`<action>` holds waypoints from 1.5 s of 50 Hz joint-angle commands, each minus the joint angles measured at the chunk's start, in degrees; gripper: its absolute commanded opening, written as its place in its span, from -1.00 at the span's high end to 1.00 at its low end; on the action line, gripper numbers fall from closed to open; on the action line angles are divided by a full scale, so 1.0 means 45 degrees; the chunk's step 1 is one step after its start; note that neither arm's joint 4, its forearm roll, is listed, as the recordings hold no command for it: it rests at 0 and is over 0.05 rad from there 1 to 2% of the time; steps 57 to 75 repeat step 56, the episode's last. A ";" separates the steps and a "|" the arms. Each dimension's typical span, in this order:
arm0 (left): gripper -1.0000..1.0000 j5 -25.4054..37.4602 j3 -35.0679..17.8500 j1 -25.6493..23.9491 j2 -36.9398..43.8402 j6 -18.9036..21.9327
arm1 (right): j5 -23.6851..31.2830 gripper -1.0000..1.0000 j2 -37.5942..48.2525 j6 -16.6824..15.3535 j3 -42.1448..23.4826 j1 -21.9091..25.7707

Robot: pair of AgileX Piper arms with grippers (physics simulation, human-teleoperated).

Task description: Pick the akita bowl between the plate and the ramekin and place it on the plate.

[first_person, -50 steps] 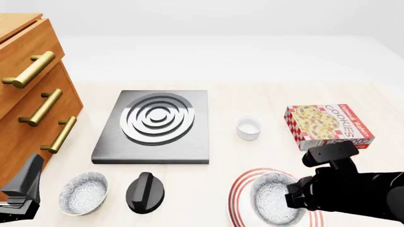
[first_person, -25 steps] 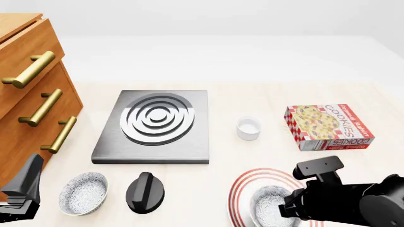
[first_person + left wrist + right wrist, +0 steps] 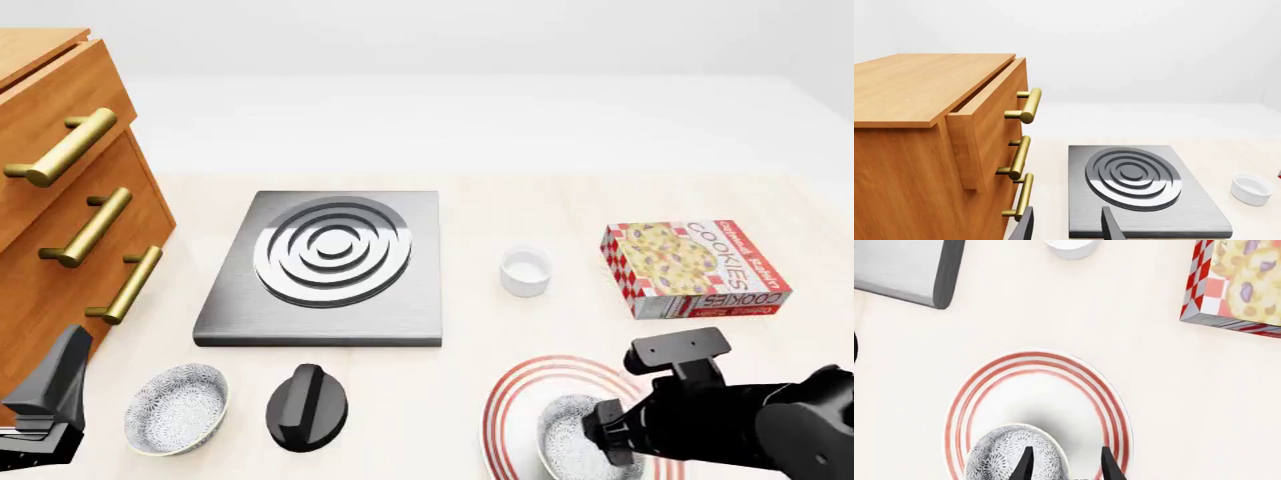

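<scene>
The akita bowl (image 3: 571,445) (image 3: 1011,456), speckled white and grey, sits on the near part of the red-ringed plate (image 3: 514,400) (image 3: 1034,390). My right gripper (image 3: 614,442) (image 3: 1066,466) is open and straddles the bowl's rim, one finger inside and one outside. The white ramekin (image 3: 526,271) (image 3: 1071,247) stands beyond the plate. A look-alike speckled bowl (image 3: 176,408) rests at the near left. My left gripper (image 3: 51,400) (image 3: 1066,227) hangs open by the drawers, with nothing between its fingers.
A grey stove plate (image 3: 327,262) (image 3: 1141,187) lies mid-table, with a black knob (image 3: 307,405) in front of it. A cookie box (image 3: 694,268) (image 3: 1237,285) stands right of the ramekin. A wooden drawer chest (image 3: 67,200) (image 3: 934,150) fills the left side.
The right gripper and the bowl have come down and toward the near edge, so the bowl now sits lower on the plate. The left arm has not moved.
</scene>
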 commanded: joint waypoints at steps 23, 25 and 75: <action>-1.00 0.0000 0.0000 0.0000 0.0000 0.0000 | 0.5507 -1.00 -0.3879 -0.1893 -0.4519 -0.1688; -1.00 0.0000 0.0000 0.0000 0.0000 0.0000 | 0.5892 -1.00 -0.4128 -0.1815 -0.4920 -0.1674; -1.00 0.0000 0.0000 0.0000 0.0000 0.0000 | 0.7291 -1.00 -0.5245 -0.1245 -0.6699 -0.1725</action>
